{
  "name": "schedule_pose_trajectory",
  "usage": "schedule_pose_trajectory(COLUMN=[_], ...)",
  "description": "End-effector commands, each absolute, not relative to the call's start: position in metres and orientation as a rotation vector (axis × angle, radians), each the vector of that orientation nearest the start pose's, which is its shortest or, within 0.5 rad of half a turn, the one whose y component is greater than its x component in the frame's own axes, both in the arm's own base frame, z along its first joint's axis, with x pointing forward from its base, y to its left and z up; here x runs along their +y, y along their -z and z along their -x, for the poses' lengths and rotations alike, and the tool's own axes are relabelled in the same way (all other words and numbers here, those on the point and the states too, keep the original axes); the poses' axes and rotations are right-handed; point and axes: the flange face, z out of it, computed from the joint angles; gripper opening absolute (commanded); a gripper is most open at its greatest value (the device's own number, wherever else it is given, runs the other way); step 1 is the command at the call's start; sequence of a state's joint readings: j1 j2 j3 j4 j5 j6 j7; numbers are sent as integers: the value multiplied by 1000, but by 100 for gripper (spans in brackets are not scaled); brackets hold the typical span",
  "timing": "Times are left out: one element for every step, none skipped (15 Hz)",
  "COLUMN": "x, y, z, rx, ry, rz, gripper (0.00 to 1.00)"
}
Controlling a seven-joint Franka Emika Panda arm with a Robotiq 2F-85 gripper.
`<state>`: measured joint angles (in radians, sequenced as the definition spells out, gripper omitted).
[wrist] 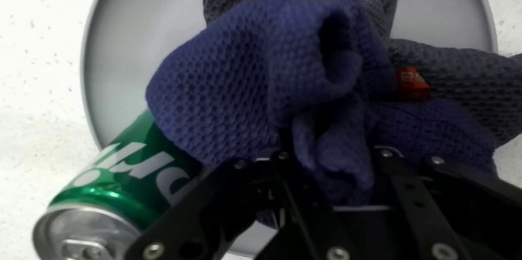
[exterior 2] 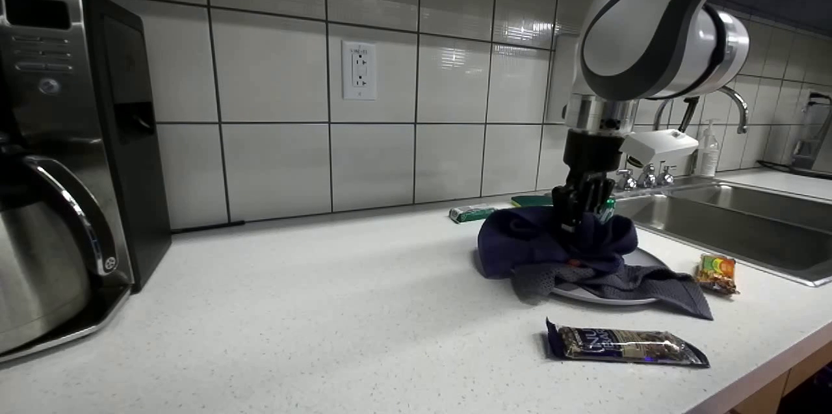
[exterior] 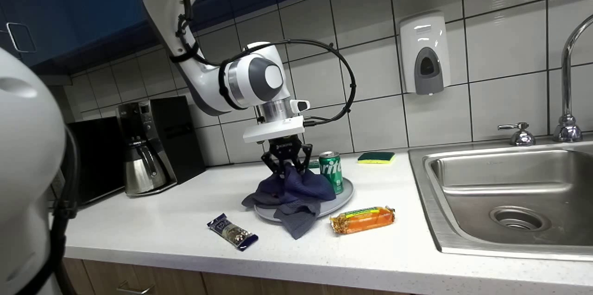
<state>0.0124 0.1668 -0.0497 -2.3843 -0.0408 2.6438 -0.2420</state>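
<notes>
on the counter (exterior 2: 292,323), the grey plate (wrist: 122,60) could slide if the cloth (wrist: 228,84) heaped across it drags; the end effector (wrist: 330,150) looks clamped on a raised fold of it, and a shallow pinch might slip; the upright green can (wrist: 118,182), right beside, could topple if brushed. the cloth is crumpled, waffle-textured, dark blue with greyer stretches, an end draping past the plate, a small orange label (wrist: 412,83) showing.

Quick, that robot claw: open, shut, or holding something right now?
Gripper: closed, holding a bunched-up part of the cloth.
</notes>
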Motion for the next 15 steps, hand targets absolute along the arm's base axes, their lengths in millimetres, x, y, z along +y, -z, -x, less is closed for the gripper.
schedule_pose_trajectory(x=[-17,-17,-17,-17,-17,-17,-17,-17,-16,-15,-13,-11,-9,-5,-2], y=[-261,-262,-264,-266,-270,-274,-280,-286,-293,-301,-309,-316,-323,-330,-335], z=[-518,-517,-516,-515,-513,-512,-512,-512,-512,-512,-513,-514,-515,-516,-517], rx=[-395,-396,-404,-410,-419,-428,-440,-449,-460,-470,-481,-491,-505,-518,-531], ry=[137,133,124,115,106,103,103,104,111,122,135,151,171,192,215], rz=[3162,3162,3161,3160,3158,3156,3152,3149,3144,3140,3132,3128,3123,3118,3114], gripper=[3,0,0,2,3,3,2,3,3,3,3,3,3,3,3])
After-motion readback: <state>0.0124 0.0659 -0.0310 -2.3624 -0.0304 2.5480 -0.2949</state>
